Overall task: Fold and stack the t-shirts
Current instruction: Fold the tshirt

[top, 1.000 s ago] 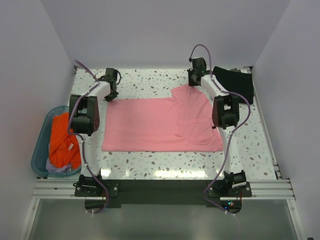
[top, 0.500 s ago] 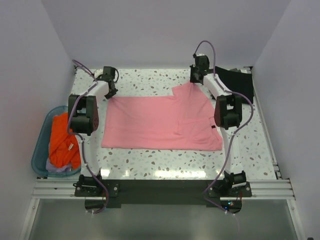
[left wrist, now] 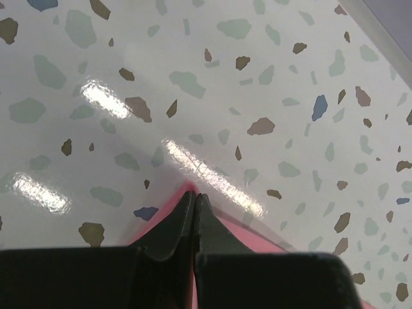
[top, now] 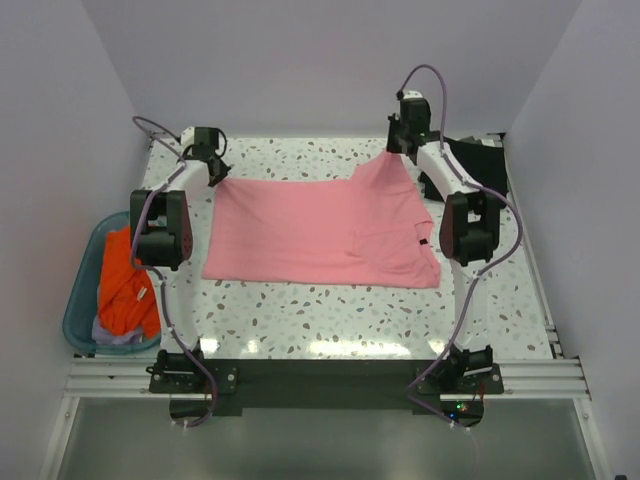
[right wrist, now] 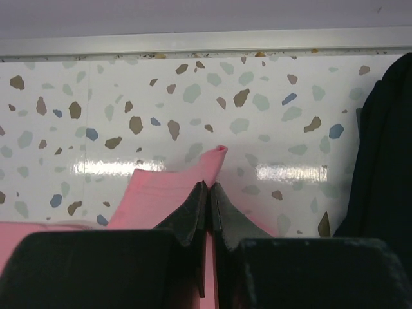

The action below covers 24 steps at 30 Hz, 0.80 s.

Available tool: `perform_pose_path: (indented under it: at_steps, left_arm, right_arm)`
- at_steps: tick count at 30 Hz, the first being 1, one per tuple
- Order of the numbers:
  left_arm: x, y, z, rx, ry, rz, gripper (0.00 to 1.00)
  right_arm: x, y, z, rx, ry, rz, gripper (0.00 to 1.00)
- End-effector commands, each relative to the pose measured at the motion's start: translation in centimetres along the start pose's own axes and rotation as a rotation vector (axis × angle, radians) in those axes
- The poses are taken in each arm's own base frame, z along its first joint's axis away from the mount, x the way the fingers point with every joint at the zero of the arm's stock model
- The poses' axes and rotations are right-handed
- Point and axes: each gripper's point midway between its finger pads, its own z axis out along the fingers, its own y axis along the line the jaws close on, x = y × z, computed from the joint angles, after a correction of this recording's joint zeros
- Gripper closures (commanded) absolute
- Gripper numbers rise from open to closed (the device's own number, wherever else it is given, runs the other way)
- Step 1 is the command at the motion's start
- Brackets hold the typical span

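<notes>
The salmon-pink t-shirt (top: 310, 230) lies spread across the middle of the speckled table, its right part folded over with a small dark label (top: 424, 243) showing. My left gripper (top: 213, 172) is shut on the shirt's far-left corner (left wrist: 187, 190). My right gripper (top: 399, 150) is shut on the far-right corner (right wrist: 215, 161), which is lifted into a peak off the table. A black t-shirt (top: 470, 165) lies folded at the back right, partly behind the right arm; its edge (right wrist: 386, 161) fills the right side of the right wrist view.
A translucent blue tub (top: 82, 300) holding orange cloth (top: 125, 280) sits off the table's left edge. White walls close in the back and both sides. Cables loop off both arms.
Both grippers moved toward the back wall with the far corners, drawing the shirt backward and taut. The left gripper closed on its corner. The near hem slid away from the front edge.
</notes>
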Motion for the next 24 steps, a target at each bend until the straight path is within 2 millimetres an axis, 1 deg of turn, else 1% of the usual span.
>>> perform_pose_path:
  at_steps: [1,2,4,5,7,8,9,10,11,12,13,14,15,16,17,18,19,20,21,22,23,24]
  left_arm:
    - [-3.3,-1.1,-1.2,0.083,-0.077,-0.022,1.00]
    - [-2.7,-0.7,-1.3,0.078,-0.066,-0.019,1.00]
    - [-2.7,-0.6,-1.7,0.083,-0.070,-0.025,1.00]
    - [-2.5,-0.3,-2.1,0.084,-0.066,-0.024,1.00]
    - [-2.4,-0.3,-2.7,0.092,-0.063,-0.030,1.00]
    - [-1.8,0.2,-2.8,0.085,-0.052,-0.031,1.00]
    - [-1.6,0.4,-3.0,0.085,-0.046,-0.035,1.00]
    - [-2.5,1.3,-3.3,0.076,-0.058,-0.058,1.00]
    - [-1.7,1.9,-3.3,0.066,-0.042,-0.059,1.00]
    - [-1.6,2.4,-3.4,0.063,-0.036,-0.065,1.00]
    - [-1.9,2.4,-4.1,0.069,-0.041,-0.078,1.00]
    - [-1.2,3.2,-4.1,0.058,-0.027,-0.080,1.00]
    - [-1.0,3.5,-4.3,0.055,-0.022,-0.086,1.00]
    - [-1.4,3.5,-5.0,0.062,-0.032,-0.094,1.00]
    - [-0.6,4.2,-5.1,0.048,-0.017,-0.091,1.00]
    - [-0.5,4.5,-5.3,0.044,-0.017,-0.096,1.00]
    - [-0.6,4.5,-6.0,0.048,-0.021,-0.104,1.00]
    - [0.0,5.2,-6.1,0.033,-0.009,-0.104,1.00]
    - [0.3,5.4,-6.3,0.028,-0.003,-0.108,1.00]
    - [0.4,5.7,-6.8,0.022,0.002,-0.119,1.00]
    - [1.1,6.3,-6.9,0.006,0.014,-0.120,1.00]
    - [1.3,6.4,-7.1,0.005,0.017,-0.124,1.00]
  right_arm:
    - [-5.3,0.0,-4.2,-0.001,-0.141,0.035,1.00]
    - [-4.9,-0.2,-4.9,0.002,-0.137,0.038,1.00]
    - [-4.6,-0.2,-5.8,0.002,-0.137,0.044,1.00]
    - [-4.3,-0.4,-6.6,0.005,-0.136,0.054,1.00]
    - [-3.7,-0.5,-7.3,0.005,-0.129,0.069,1.00]
    - [-2.6,-0.6,-7.6,0.008,-0.107,0.070,1.00]
    - [-3.0,-0.6,-8.6,0.006,-0.117,0.074,1.00]
    - [-2.7,-0.6,-9.1,0.008,-0.115,0.085,1.00]
    - [-1.4,-0.8,-9.3,0.018,-0.089,0.088,1.00]
    - [-1.9,-0.8,-10.5,0.013,-0.110,0.096,1.00]
    - [-1.5,-0.9,-10.9,0.014,-0.104,0.103,1.00]
    - [-0.2,-1.1,-11.1,0.020,-0.079,0.110,1.00]
    - [-0.5,-1.1,-12.2,0.017,-0.091,0.119,1.00]
    - [-0.1,-1.1,-12.6,0.016,-0.085,0.126,1.00]
    - [1.3,-1.5,-12.9,0.028,-0.058,0.128,1.00]
    - [1.7,-1.6,-13.3,0.033,-0.056,0.132,1.00]
    - [1.4,-1.5,-14.3,0.026,-0.069,0.144,1.00]
    - [2.9,-1.8,-14.5,0.033,-0.043,0.147,1.00]
    - [3.4,-1.9,-14.8,0.035,-0.035,0.152,1.00]
    - [3.4,-1.8,-15.6,0.030,-0.040,0.165,1.00]
    - [4.8,-2.0,-15.7,0.036,-0.015,0.169,1.00]
    - [5.3,-2.1,-16.0,0.038,-0.011,0.172,1.00]
